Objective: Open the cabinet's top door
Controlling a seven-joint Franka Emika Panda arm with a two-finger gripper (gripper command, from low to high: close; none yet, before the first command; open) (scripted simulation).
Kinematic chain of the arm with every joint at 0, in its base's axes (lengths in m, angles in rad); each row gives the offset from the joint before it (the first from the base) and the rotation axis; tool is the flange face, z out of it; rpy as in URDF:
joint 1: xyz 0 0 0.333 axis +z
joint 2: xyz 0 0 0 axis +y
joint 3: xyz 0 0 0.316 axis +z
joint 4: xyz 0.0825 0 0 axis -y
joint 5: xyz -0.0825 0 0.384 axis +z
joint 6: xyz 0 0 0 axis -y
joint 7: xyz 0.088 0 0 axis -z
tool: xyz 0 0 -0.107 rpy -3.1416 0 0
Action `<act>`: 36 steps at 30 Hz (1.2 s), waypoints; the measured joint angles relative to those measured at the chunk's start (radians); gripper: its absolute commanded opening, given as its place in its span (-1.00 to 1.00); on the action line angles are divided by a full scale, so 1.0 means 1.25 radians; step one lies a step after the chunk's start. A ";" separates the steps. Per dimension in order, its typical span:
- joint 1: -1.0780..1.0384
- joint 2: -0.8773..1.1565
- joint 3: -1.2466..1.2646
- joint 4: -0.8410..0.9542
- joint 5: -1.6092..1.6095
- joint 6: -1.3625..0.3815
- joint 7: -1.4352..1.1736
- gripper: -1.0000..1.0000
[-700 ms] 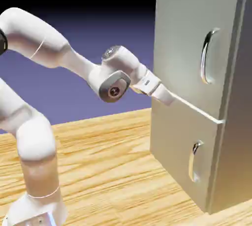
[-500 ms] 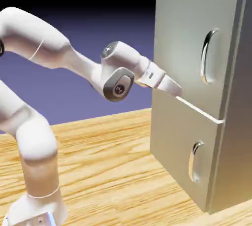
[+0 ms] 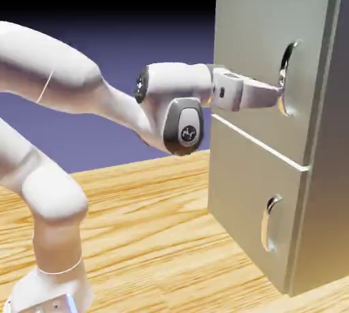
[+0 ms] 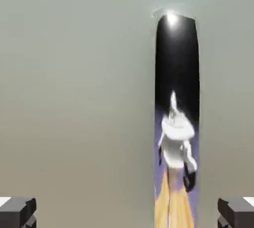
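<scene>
Handle, curved, vertical, polished silver (image 4: pixel 177 73), fixed to the larger flat grey metallic top door (image 3: pixel 262 52) of a tall boxy grey metallic cabinet (image 3: pixel 334 134); used here as the landmark. In the hand view the handle runs down between the 2 small dark grey finger tips (image 4: pixel 19 211), off-centre, nearer the right-hand tip in that picture, with bare door on both sides. Gripper, white, 2-finger (image 4: pixel 129 213): fingers spread wide, 1 to each side of the handle, gaps showing on both sides; nothing is seen gripped. In the exterior view the same finger ends reach the handle's middle part and overlap it; whether either touches it or the door behind cannot be told from there. Arm, white, jointed (image 3: pixel 61 76): to the exterior view's left of the handle, its hand pointing at it, roughly level. Top door: behind the handle, closed. Lower door, shorter, flat grey (image 3: pixel 238 189), closed, below the handle, carrying 1 smaller curved silver pull (image 3: pixel 266 223). Table top, pale yellow wood grain (image 3: pixel 150 236): below and to the exterior view's left of the handle. Handle's surface: reflections of white, black, violet and amber.
</scene>
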 measured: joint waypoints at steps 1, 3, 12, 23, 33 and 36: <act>0.011 -0.002 -0.029 0.007 -0.029 0.022 0.011 0.00; 0.012 -0.002 -0.032 0.007 -0.032 0.024 0.012 0.00; 0.043 0.131 -0.021 0.078 0.054 0.081 0.015 -1.00; -0.266 0.048 0.291 -0.073 0.249 0.077 -0.063 -1.00; -0.534 -0.050 0.538 -0.168 0.313 0.067 0.006 -1.00; -0.622 -0.056 0.584 -0.166 0.232 0.078 0.106 -1.00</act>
